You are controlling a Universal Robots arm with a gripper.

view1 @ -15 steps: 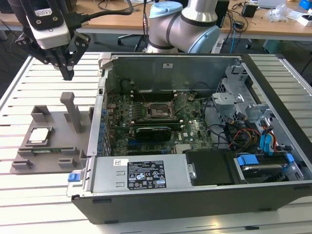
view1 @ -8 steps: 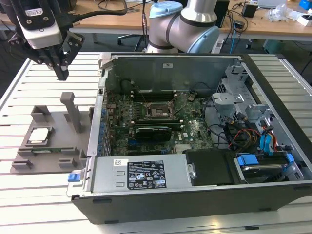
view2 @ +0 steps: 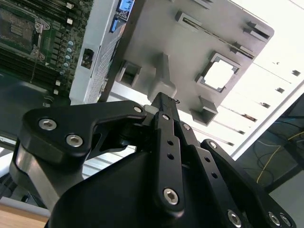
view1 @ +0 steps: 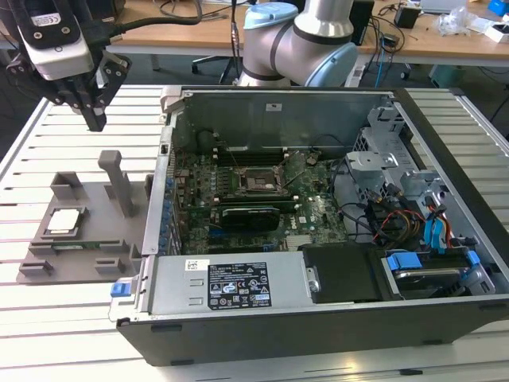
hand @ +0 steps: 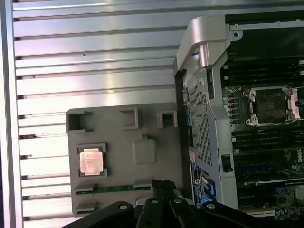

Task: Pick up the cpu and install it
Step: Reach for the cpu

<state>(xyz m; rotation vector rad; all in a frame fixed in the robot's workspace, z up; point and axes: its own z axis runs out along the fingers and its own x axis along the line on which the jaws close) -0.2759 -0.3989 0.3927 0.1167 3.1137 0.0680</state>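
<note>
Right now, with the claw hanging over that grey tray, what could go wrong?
The gripper hangs above the tray, off to one side of the chip; coming down, it might clip the tall post nearby. The chip lies flat in a pocket, so a grip could slip. The socket sits inside the case, whose wall might get bumped.

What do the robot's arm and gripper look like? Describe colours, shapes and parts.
The arm is silver-grey tubing with pale blue rounded joint caps. The gripper has a whitish-grey boxy body and black, jointed link fingers studded with silver screw heads.
</note>
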